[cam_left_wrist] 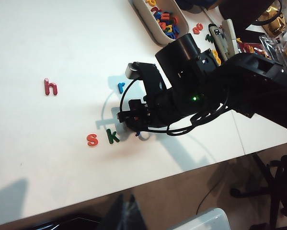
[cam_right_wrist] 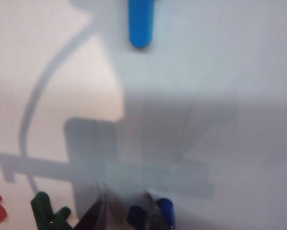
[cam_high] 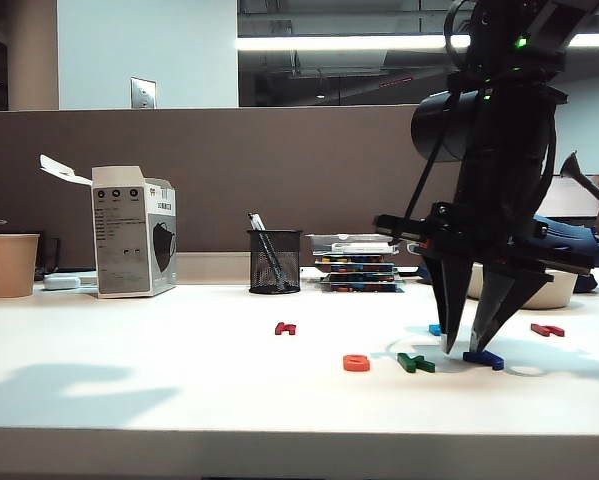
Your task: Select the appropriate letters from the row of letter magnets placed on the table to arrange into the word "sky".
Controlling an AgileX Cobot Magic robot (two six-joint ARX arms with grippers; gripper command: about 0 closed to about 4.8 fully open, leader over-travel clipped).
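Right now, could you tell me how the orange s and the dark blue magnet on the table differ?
The orange s is rounded and lies free, with the green k close beside it. The dark blue magnet is angular and lies at the right gripper's fingertips, beyond the green k. Both are small flat letters lying on the white table.

paper cup [cam_high: 11,264] | white box [cam_high: 134,232] | mesh pen cup [cam_high: 275,261] | stacked cases [cam_high: 356,262]

Lying flat on a white worktop [cam_high: 129,390]: orange s [cam_high: 356,363], green k [cam_high: 415,363], dark blue letter [cam_high: 484,358], two red letters, light blue letter [cam_right_wrist: 141,21]; standing behind, mesh pen cup [cam_high: 275,261].
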